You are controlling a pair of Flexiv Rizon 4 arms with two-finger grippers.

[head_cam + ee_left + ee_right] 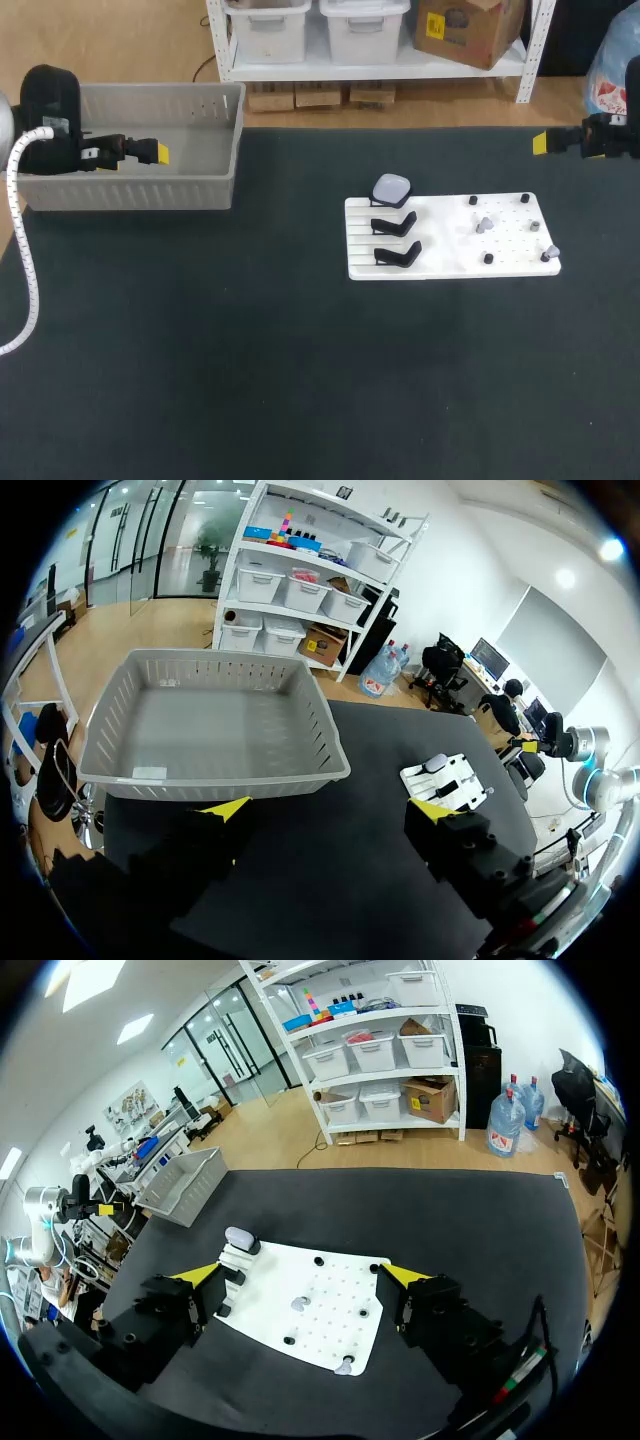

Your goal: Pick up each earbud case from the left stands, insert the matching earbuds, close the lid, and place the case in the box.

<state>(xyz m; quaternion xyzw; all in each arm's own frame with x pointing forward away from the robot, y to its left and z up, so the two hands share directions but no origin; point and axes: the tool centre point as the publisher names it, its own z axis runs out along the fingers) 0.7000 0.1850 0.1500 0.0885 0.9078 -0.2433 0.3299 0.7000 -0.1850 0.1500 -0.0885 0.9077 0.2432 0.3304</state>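
A white board [450,250] lies right of the table's middle. Three black stands run along its left side. The far stand carries a pale earbud case [391,187], lid shut; the other two stands [396,238] are bare. Small grey earbuds [484,224] sit among black pegs on the board's right half. My left gripper [156,153] hangs open over the grey basket [225,185], far from the board. My right gripper [541,143] stands open beyond the board's far right corner. Looking down from the right wrist, the case [240,1238] and earbuds [300,1303] lie ahead of the open right gripper [302,1274].
The grey basket [215,720] lies just ahead of my open left gripper [330,808], with nothing showing inside it. The board [448,778] is well off beside that gripper's finger. Dark table mat [250,350] spreads wide in front.
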